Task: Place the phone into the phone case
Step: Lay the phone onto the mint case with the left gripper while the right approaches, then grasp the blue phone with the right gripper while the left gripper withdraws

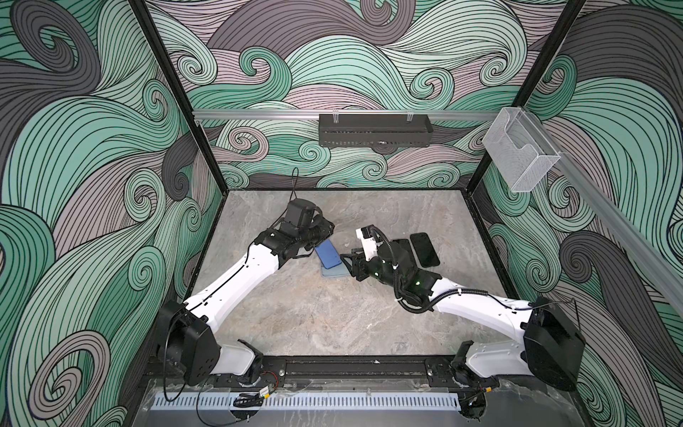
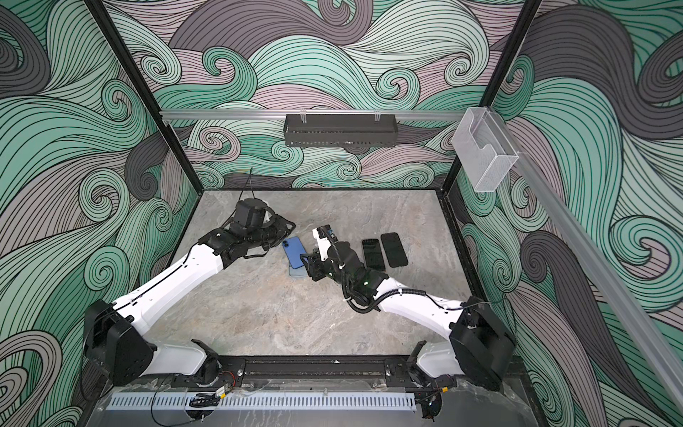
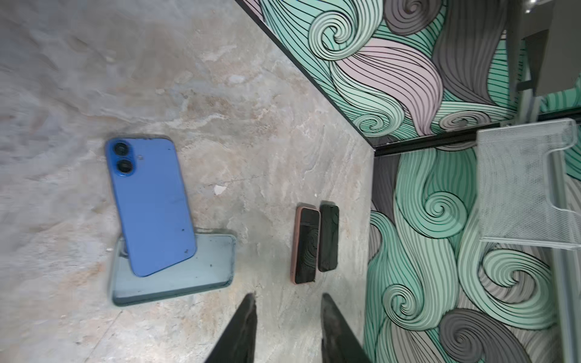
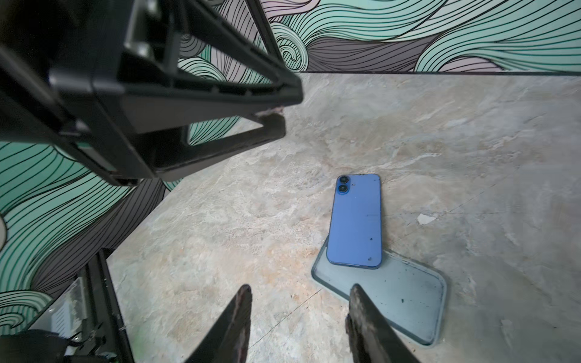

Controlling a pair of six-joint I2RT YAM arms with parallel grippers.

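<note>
Marble-look tabletop (image 1: 314, 314), patterned walls on three sides.

Blue phone (image 1: 328, 254) (image 2: 294, 254) lies back up, twin camera lenses at its far end, near the middle of the table. It is not seated in the case. Only its near end rests on top of the phone case (image 3: 195, 267), crossing it at an angle; the far end sits on the bare table. The right wrist view shows the same: phone (image 4: 356, 220) overlapping one end of the case (image 4: 399, 298). The case is translucent grey-blue, flat on the table, open side up, with specks of dirt on it.

Left gripper (image 1: 325, 233) sits by the phone's camera end in both top views. In the left wrist view its fingers (image 3: 242, 330) stand apart with only table between them. It grips nothing and is clear of the phone (image 3: 151, 207).

Right gripper (image 1: 345, 260) is on the phone's right, close to the case (image 1: 334, 272). In the right wrist view its jaws are apart and empty (image 4: 300, 289), with one finger lying over the case edge in the picture. I cannot tell whether it touches.

Two more phones lie side by side, screens up and dark, well to the right: a pink-edged phone (image 3: 306, 245) and a black phone (image 3: 328, 237). In a top view the right arm partly covers the pink-edged one.
</note>
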